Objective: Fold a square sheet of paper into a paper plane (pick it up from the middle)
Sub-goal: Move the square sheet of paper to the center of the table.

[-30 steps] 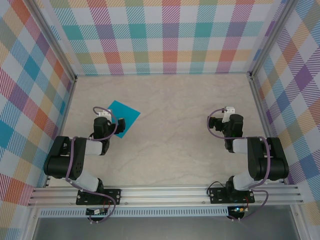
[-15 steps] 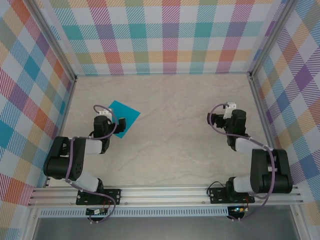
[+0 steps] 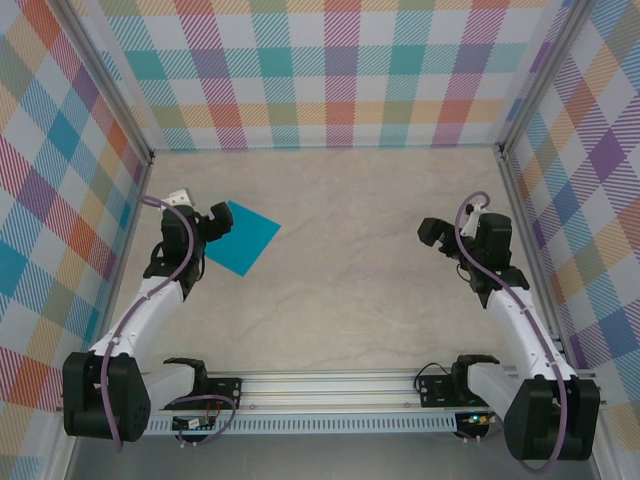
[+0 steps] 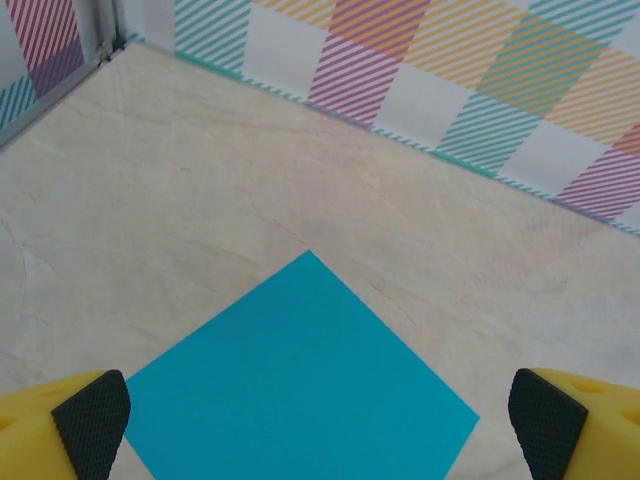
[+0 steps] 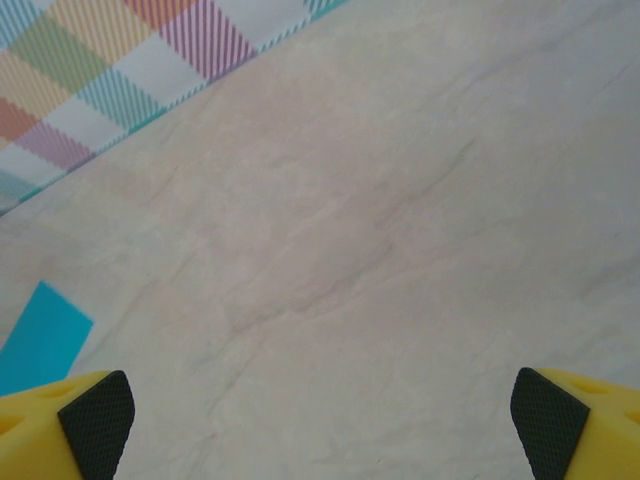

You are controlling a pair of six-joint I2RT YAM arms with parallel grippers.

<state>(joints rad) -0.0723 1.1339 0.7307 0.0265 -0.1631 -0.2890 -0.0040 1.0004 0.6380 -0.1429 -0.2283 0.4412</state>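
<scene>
The sheet (image 3: 243, 240) is seen lying flat and unfolded on the table (image 3: 360, 200), turned so that one corner points away from the arms. The left gripper (image 3: 212, 222) is held over the sheet's left edge. In the left wrist view its black pads (image 4: 92, 410) are set wide apart with nothing between them, and the sheet is spread out ahead of them. The right gripper (image 3: 432, 234) is held well apart from the sheet, to its right. Its jaws are likewise spread wide and empty, and a corner of the sheet is caught at the left of its wrist view.

No fold is judged to have been made, and the pick-up from the middle is taken as the step in hand.

Several failures are to be feared here. Because the sheet lies flush on the table, no edge is offered at its middle, so the pads may be slid across it and nothing pinched. If the jaws are brought down off the sheet's centre, the sheet may be pushed sideways or turned instead of lifted. If too much paper is gathered, stray wrinkles may be pressed in and later folds spoiled. If too little is caught, the sheet may be dropped as it is raised.
</scene>
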